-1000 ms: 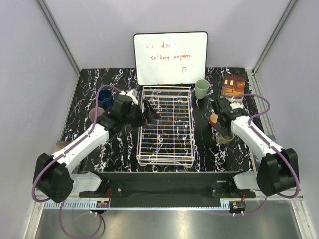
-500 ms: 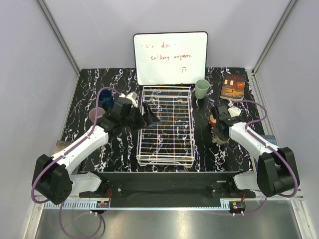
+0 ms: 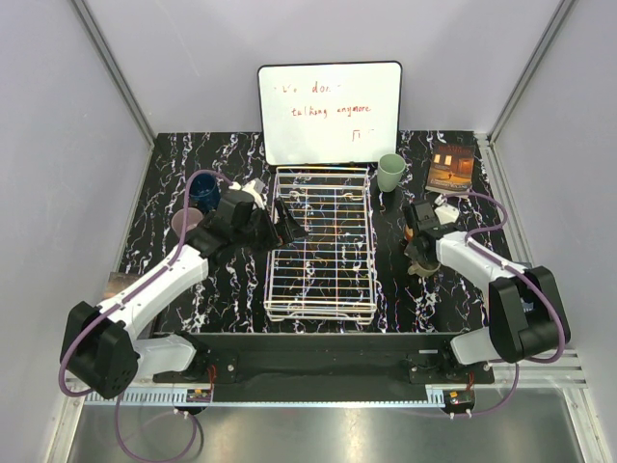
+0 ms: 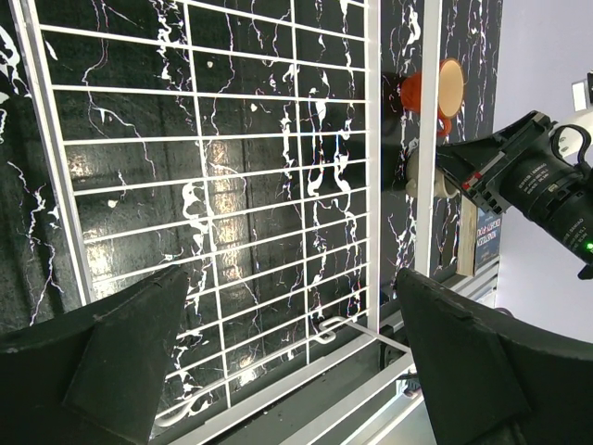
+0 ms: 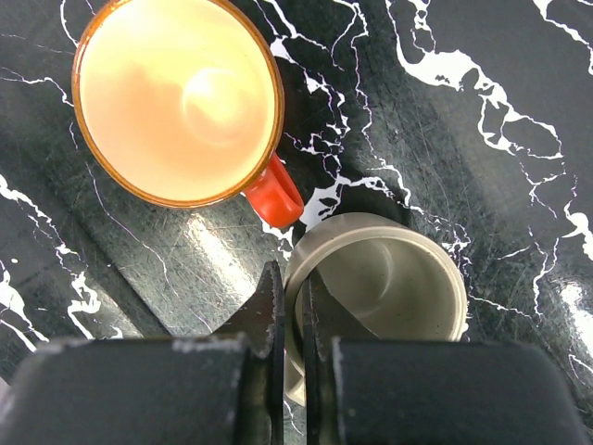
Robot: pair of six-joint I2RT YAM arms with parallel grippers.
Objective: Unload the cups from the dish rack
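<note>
The white wire dish rack (image 3: 320,289) lies mid-table and holds no cups in view; its grid fills the left wrist view (image 4: 232,185). My left gripper (image 3: 281,222) is open and empty over the rack's left side (image 4: 292,366). My right gripper (image 5: 292,301) (image 3: 421,255) is shut on the rim of the taupe cup (image 5: 384,283), one finger inside and one outside, right of the rack. The orange-red cup (image 5: 176,97) stands beside it. The mint cup (image 3: 390,172) is at the back right. The dark blue cup (image 3: 203,190) and the pink-lilac cup (image 3: 182,222) are on the left.
A whiteboard (image 3: 330,111) with red writing leans at the back behind the rack. A book (image 3: 451,166) lies at the far right corner. Pale walls close in the table on three sides.
My right gripper has come down with the taupe cup, close to the orange-red cup. My left gripper has hardly moved.
</note>
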